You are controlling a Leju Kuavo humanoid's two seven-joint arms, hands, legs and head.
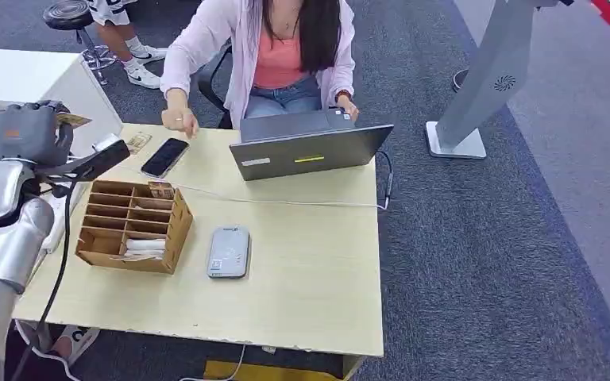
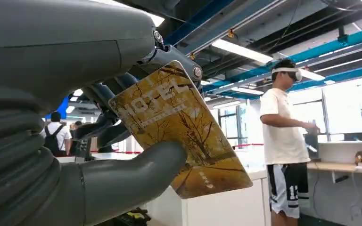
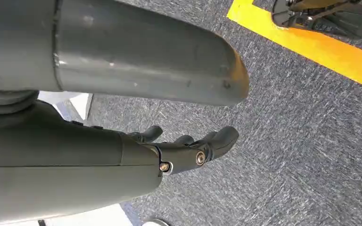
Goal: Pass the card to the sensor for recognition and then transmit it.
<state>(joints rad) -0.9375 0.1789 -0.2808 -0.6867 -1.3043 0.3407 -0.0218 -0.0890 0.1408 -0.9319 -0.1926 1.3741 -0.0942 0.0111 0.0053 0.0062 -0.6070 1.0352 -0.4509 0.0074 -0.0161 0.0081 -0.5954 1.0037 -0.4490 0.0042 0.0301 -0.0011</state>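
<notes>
My left hand point(image 1: 32, 131) is raised at the table's far left corner and pinches a golden hotel card point(image 2: 179, 127) between thumb and fingers; the card's edge point(image 1: 73, 120) peeks out by the hand in the head view. The grey card sensor point(image 1: 229, 252) lies flat on the table, right of the wooden card rack point(image 1: 133, 225), well away from the hand. My right hand point(image 3: 188, 150) hangs over grey carpet with fingers apart and nothing in it.
A person sits behind the table at an open laptop point(image 1: 306, 147), one hand near a black phone point(image 1: 165, 156). A white cable point(image 1: 286, 202) crosses the table. A grey stand point(image 1: 484, 87) rises at the right. Another person point(image 2: 285, 141) stands beyond the left hand.
</notes>
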